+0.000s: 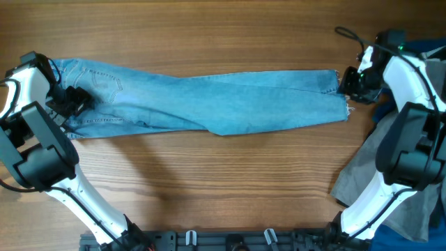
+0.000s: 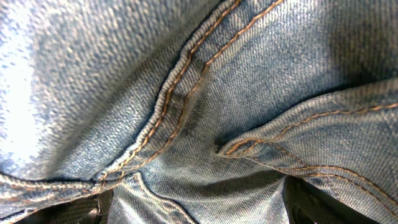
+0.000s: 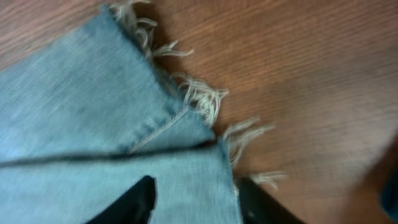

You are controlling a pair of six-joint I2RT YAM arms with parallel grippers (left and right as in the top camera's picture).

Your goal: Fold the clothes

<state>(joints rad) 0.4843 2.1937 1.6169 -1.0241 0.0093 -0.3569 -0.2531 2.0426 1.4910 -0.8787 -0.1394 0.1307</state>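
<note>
Lying crosswise hems-right, jeans [image 1: 230,104] touch left end effector [image 1: 74,102], right end effector [image 1: 347,84] hovers over the hem; left grip unclear.

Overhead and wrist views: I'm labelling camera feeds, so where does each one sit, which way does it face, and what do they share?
Overhead: above the table, facing straight down on the jeans; both arms show, left end effector at the waist, right end effector at the hem.
Left wrist: pressed close against denim seams; dark fingers barely show at the bottom edge.
Right wrist: low over the frayed hem and wood; its fingers show below.
Shared: all see the jeans.
</note>
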